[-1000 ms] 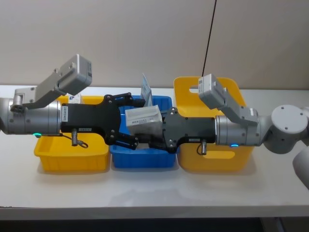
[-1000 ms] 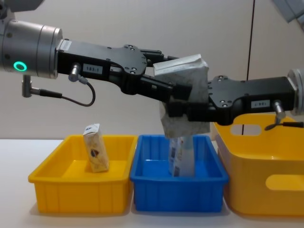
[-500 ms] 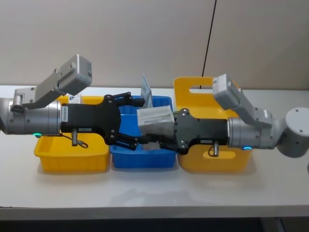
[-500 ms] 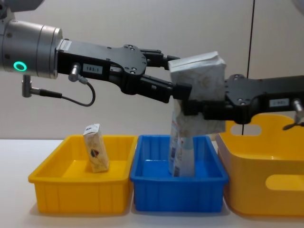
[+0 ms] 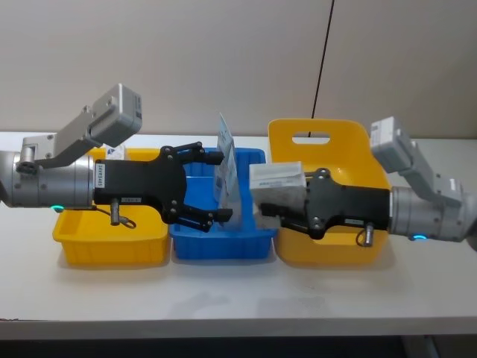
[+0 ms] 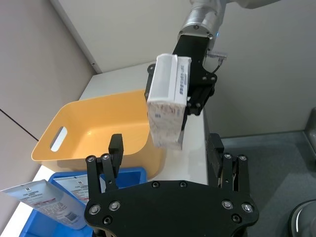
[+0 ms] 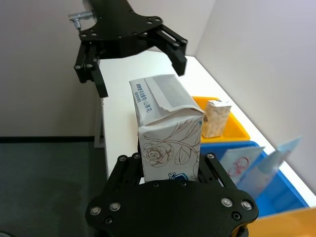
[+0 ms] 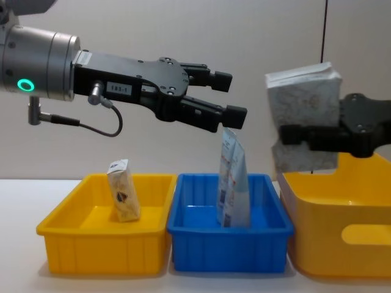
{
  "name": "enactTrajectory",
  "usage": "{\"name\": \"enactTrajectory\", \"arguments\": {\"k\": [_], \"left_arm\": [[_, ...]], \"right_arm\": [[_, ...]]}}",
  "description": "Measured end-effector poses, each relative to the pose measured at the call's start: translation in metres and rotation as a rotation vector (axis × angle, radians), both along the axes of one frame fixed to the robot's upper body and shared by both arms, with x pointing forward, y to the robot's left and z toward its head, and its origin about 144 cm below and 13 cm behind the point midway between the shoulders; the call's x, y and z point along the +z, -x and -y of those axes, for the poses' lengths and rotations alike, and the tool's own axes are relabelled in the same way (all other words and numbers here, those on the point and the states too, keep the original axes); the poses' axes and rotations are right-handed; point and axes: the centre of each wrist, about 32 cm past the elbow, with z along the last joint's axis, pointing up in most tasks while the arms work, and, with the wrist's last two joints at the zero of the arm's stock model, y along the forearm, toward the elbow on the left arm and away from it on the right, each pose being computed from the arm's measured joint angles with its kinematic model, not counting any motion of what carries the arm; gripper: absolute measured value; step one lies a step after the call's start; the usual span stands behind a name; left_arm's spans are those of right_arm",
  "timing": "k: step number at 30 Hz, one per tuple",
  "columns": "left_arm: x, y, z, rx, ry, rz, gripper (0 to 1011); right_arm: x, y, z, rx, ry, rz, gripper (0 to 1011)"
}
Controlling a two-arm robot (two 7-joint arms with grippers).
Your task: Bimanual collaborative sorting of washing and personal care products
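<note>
Right gripper (image 8: 305, 141), clamped on the speckled pack (image 8: 302, 97), has pulled out from between the left gripper's (image 8: 231, 94) spread fingers and now sits well to their right. Pack no longer above blue bin (image 8: 229, 244); it hangs over the left rim of the large yellow bin (image 8: 342, 238).

You've got glossy plastic on the yellow bin (image 8: 101, 256) and blue bin (image 8: 229, 253); speckled block pack (image 8: 302, 110) is matt paper wrap; slim pouches (image 8: 235, 177) shiny film; left end effector (image 8: 229, 96) matt black; counter (image 5: 223, 298) smooth.

Left hand (image 8: 231, 96) fingers spread, held level; right hand (image 5: 274, 200) clamped.
</note>
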Motion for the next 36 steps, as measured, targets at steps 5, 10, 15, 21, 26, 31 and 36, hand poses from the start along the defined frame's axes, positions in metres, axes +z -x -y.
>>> {"name": "enactTrajectory", "arguments": {"k": [5, 10, 15, 21, 26, 31, 36], "left_arm": [[0.000, 0.000, 0.000, 0.000, 0.000, 0.000, 1001], [0.000, 0.000, 0.000, 0.000, 0.000, 0.000, 1001], [0.000, 0.000, 0.000, 0.000, 0.000, 0.000, 1001], [0.000, 0.000, 0.000, 0.000, 0.000, 0.000, 1001], [0.000, 0.000, 0.000, 0.000, 0.000, 0.000, 1001], [0.000, 0.000, 0.000, 0.000, 0.000, 0.000, 1001], [0.000, 0.000, 0.000, 0.000, 0.000, 0.000, 1001]], "right_arm": [[0.000, 0.011, 0.012, -0.054, -0.006, 0.005, 351], [-0.001, 0.020, 0.021, -0.109, -0.015, 0.013, 352], [-0.002, 0.029, 0.028, -0.171, -0.025, 0.021, 351], [-0.005, 0.042, 0.034, -0.272, -0.041, 0.034, 351], [-0.008, 0.049, 0.035, -0.339, -0.050, 0.042, 351], [-0.011, 0.056, 0.034, -0.414, -0.056, 0.050, 352], [-0.015, 0.063, 0.032, -0.498, -0.063, 0.057, 351]]}}
